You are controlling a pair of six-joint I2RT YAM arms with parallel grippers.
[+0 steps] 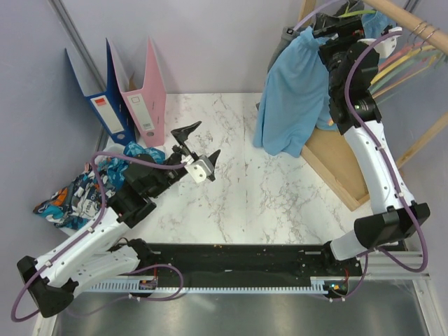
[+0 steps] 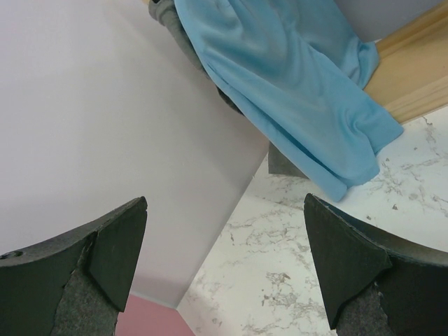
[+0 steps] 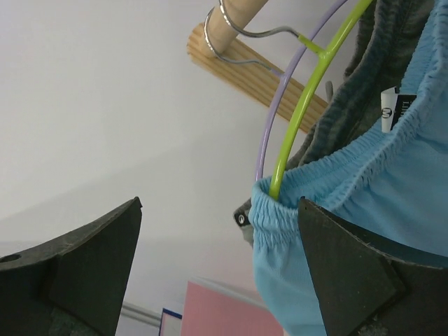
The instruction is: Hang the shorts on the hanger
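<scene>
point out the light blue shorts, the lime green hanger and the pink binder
light blue soft fabric shorts (image 1: 287,98), top external view, middle of the hanging fabric
thin lime green plastic hanger (image 3: 299,119), right wrist view, midway down its sloping arm
pink upright ring binder (image 1: 152,98), top external view, its side cover

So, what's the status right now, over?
Both jaws open, empty. Shorts waistband over lime hanger, hooked on wooden rail. Grey garment close behind, nothing blocking.
</scene>
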